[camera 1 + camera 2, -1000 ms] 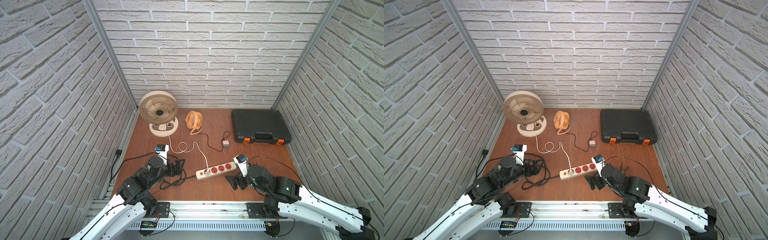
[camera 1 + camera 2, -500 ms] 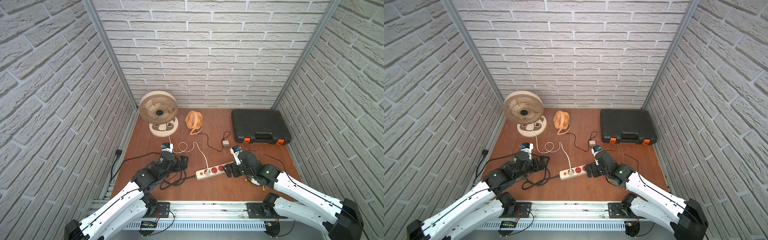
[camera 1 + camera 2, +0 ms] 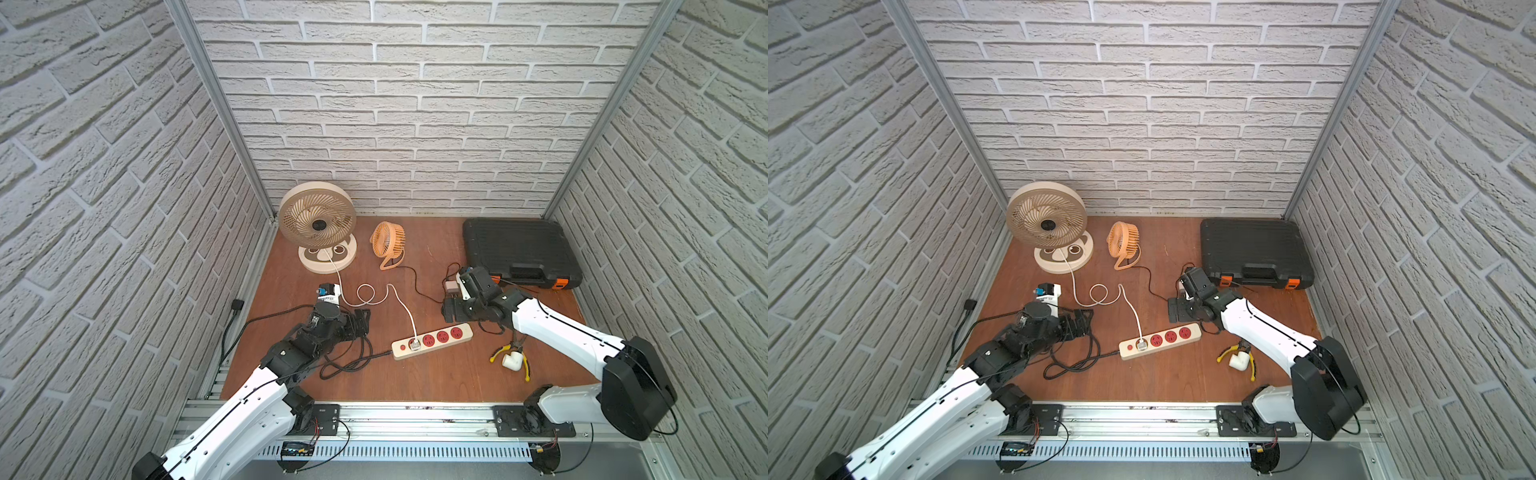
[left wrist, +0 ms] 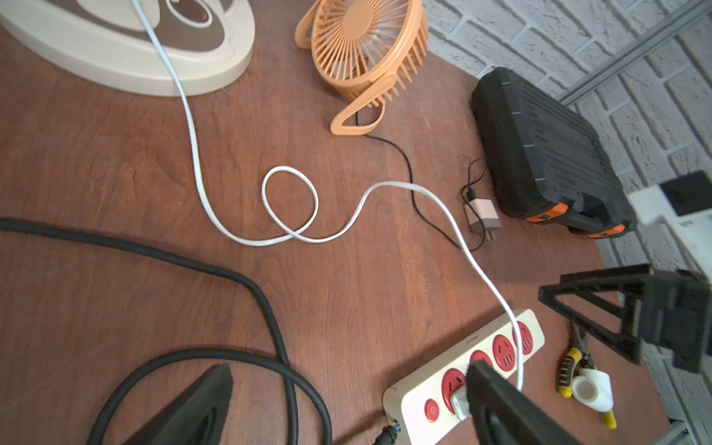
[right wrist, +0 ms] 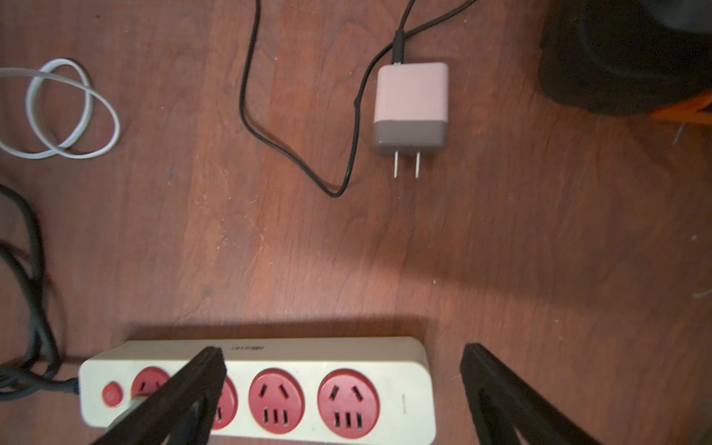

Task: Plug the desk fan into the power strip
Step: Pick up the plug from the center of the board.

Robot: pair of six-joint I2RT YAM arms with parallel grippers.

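While white brick-patterned walls [image 3: 395, 104] close in three sides, a reddish-brown wooden tabletop [image 3: 415, 382] carries everything. The power strip [image 3: 432, 341] lies near the front middle, with a white plug [image 3: 414, 343] in the socket beside its button. The right gripper [image 3: 452, 309] hovers just behind the strip's free end, its fingers [image 5: 192, 389] spread wide and empty. The pink adapter [image 5: 410, 108] lies beyond them. The left gripper [image 3: 361, 321], equally wide and empty, hangs over the strip's coiled black cord [image 4: 269, 308].
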